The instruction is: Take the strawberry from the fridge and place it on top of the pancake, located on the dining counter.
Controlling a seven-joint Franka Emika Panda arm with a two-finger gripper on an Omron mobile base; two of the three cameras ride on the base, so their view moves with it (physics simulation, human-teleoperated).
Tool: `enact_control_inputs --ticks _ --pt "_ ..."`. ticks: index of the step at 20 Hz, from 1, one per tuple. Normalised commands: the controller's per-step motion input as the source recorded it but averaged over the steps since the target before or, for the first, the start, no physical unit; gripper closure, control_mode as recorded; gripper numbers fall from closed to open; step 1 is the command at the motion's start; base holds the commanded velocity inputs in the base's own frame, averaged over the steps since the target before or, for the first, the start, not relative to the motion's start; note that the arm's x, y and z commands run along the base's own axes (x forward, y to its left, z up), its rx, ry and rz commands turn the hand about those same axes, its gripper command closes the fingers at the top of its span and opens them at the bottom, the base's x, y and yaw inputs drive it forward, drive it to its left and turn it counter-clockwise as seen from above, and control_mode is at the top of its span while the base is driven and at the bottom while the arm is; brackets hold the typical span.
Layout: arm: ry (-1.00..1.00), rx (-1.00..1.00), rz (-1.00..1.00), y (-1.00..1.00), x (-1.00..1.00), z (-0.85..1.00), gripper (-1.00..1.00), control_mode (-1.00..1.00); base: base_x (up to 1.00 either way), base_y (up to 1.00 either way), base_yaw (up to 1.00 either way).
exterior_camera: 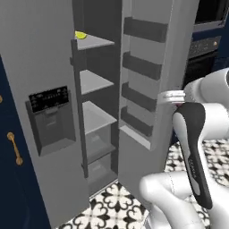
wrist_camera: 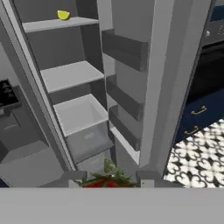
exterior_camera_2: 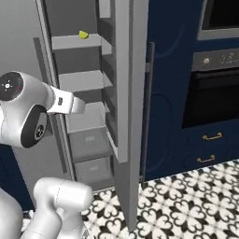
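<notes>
The fridge (exterior_camera: pixel 40 53) stands in front of me with its right door (exterior_camera: pixel 147 89) swung open, showing grey shelves (wrist_camera: pixel 70 74). At the bottom of the hand view my gripper (wrist_camera: pixel 109 178) is shut on the strawberry (wrist_camera: pixel 104 183), a red berry with a leafy dark-green top held between the two grey fingertips (wrist_camera: pixel 72 176). The gripper is outside the fridge, in front of its lower shelves. The pancake and the dining counter are out of view.
A small yellow fruit (exterior_camera: pixel 80 35) lies on the top shelf. A navy cabinet with an oven (exterior_camera_2: pixel 214 88) and brass-handled drawers stands to the right of the open door. The dispenser panel (exterior_camera: pixel 48 117) is on the shut left door. The floor is patterned tile (exterior_camera_2: pixel 186 200).
</notes>
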Motion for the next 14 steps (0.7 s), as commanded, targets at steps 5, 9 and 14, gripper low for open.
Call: enact_control_inputs --ticks 5,9,14 --pt "0.0 0.0 0.0 0.0 0.0 0.0 1.0 1.0 -1.0 -0.06 -0.51" --pt "0.0 0.0 0.0 0.0 0.0 0.0 1.0 1.0 -0.7 -0.19 -0.67" --pt "0.0 0.0 0.0 0.0 0.0 0.0 1.0 1.0 -0.28 -0.16 -0.83"
